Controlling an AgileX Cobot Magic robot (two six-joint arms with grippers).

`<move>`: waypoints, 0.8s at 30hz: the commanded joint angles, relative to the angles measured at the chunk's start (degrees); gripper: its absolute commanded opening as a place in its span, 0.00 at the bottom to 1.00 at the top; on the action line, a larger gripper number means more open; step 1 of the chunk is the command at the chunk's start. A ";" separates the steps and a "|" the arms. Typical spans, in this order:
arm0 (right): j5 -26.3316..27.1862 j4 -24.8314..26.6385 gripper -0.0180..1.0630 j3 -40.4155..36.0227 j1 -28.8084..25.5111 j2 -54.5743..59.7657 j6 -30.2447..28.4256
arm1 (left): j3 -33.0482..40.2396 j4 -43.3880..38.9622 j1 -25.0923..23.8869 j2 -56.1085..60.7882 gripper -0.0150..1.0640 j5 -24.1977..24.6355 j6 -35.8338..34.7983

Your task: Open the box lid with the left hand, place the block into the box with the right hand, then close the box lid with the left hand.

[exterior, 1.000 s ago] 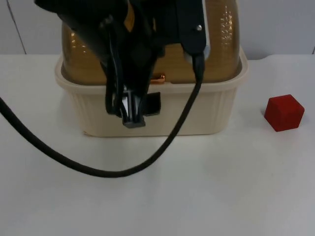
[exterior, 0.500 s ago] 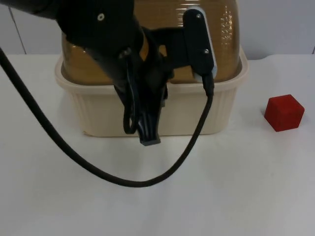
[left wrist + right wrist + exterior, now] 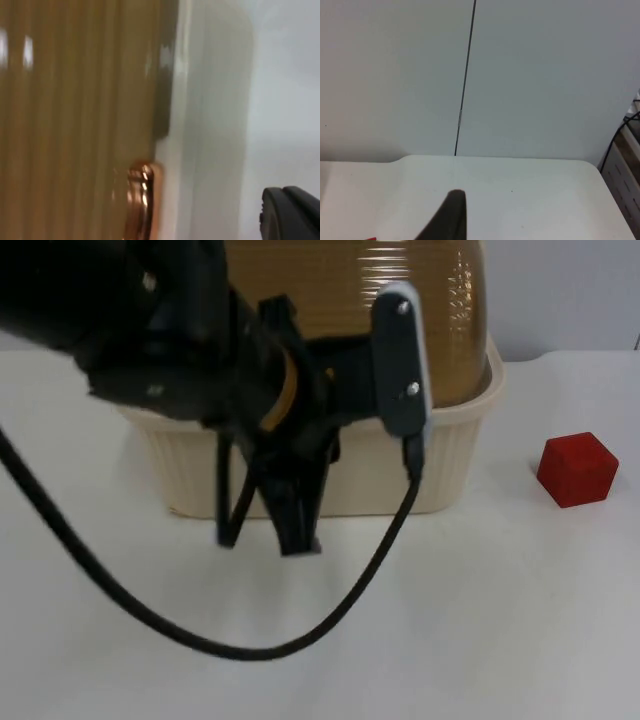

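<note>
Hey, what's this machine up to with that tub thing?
The left gripper hangs low in front of the cream box, whose amber lid is down on it. The red block sits untouched on the white table to the box's right. The right gripper waits off to the side above the table, holding nothing.

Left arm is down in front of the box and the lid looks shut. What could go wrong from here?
1. The left gripper hangs low before the box wall, below the copper latch on the amber lid; lifting from there may miss the latch or shove the box.
2. The arm's body hides much of the lid front, so judging the grasp from above is hard.
3. The red block sits apart on the table; the right arm waits.
</note>
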State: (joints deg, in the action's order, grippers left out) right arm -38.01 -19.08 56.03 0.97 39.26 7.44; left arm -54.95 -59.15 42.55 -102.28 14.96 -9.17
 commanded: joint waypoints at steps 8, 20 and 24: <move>0.12 -1.26 0.99 0.25 0.34 0.45 -0.14 | 1.51 -40.80 1.50 -0.50 0.01 10.03 -45.00; 0.59 -1.47 0.99 0.25 0.34 0.58 -0.14 | 2.10 -40.80 -0.42 -0.87 0.01 3.30 -44.03; 1.17 -1.47 0.99 0.25 0.34 0.58 0.70 | 1.99 -40.80 -1.36 -2.47 0.01 3.81 -43.77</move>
State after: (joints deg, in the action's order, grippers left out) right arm -37.91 -20.02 56.03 0.97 39.95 7.81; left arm -53.01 -99.71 41.31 -104.35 18.91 -52.51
